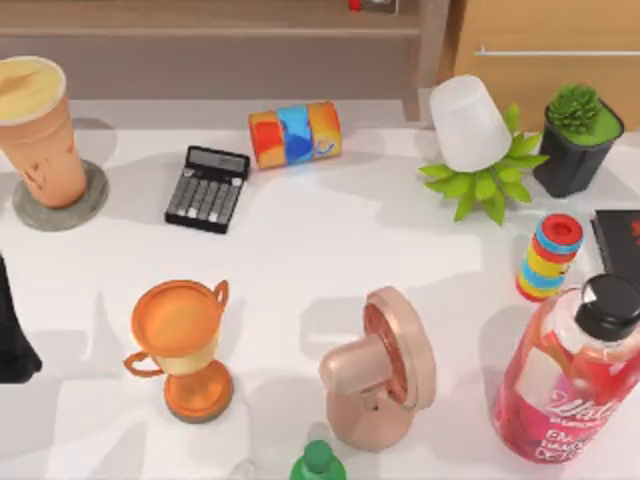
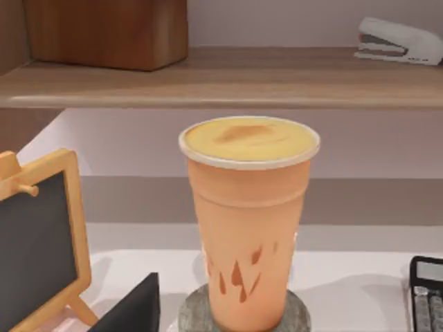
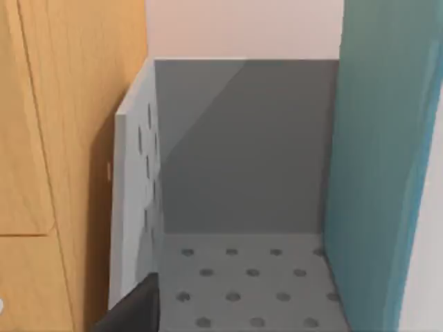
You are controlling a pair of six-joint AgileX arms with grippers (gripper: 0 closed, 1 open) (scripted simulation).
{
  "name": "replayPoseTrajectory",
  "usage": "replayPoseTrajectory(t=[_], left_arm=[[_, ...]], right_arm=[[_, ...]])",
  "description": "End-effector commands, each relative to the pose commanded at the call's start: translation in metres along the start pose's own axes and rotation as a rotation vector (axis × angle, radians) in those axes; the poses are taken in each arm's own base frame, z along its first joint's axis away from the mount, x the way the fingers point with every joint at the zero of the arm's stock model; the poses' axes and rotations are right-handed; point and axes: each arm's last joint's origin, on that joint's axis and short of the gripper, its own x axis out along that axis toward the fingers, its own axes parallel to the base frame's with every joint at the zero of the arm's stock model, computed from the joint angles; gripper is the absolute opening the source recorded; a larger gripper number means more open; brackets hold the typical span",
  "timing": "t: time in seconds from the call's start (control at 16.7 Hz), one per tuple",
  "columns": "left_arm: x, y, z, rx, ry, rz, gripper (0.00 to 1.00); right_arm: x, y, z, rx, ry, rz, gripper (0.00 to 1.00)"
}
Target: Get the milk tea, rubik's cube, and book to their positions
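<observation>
At table's left, milk tea (image 1: pixel 38 125) on coaster (image 1: pixel 88 195), book (image 3: pixel 377 166) — cropped

milk tea (image 1: pixel 38 128): upright on a coaster (image 1: pixel 88 200), far-left back of the worktop (image 1: pixel 320 250)
calculator (image 1: pixel 207 188): right of the milk tea
can (image 1: pixel 295 133): on its side, behind the calculator
trophy (image 1: pixel 185 347): front left
fan (image 1: pixel 385 367): right of the trophy
ring tower (image 1: pixel 548 257): right side, behind the bottle (image 1: pixel 575 375)
book (image 3: pixel 377 166): upright inside a perforated bin (image 3: pixel 138 180)

Orange-tan milk tea (image 2: pixel 246 228); seemingly teal book (image 3: pixel 377 166).
</observation>
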Motion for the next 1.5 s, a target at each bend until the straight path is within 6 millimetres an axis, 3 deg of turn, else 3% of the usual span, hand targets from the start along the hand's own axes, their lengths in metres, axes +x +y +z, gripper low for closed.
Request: replayPoseTrajectory(t=[0.18,0.42,0.78,1.2,1.44,1.5], left_arm=[[0.0,0.0,0.0,0.0,0.0,0.0,1.0],[0.0,0.0,0.0,0.0,0.0,0.0,1.0],[0.0,0.0,0.0,0.0,0.0,0.0,1.0],[0.0,0.0,0.0,0.0,0.0,0.0,1.0],[0.0,0.0,0.0,0.0,0.0,0.0,1.0],[0.0,0.0,0.0,0.0,0.0,0.0,1.0]], right_arm=[[0.031,-0.027,-0.016,-0.007,-0.016,-0.004,1.0],[0.05,-0.044,-0.025,-0.02,-0.044,0.001,1.0],[0.052,-0.042,-0.025,-0.02,-0.044,0.005,1.0],[0.08,-0.044,-0.024,-0.021,-0.047,0.002,1.0],[0.081,-0.044,-0.024,-0.021,-0.047,0.002,1.0],[0.081,-0.044,-0.024,-0.021,-0.047,0.002,0.92]])
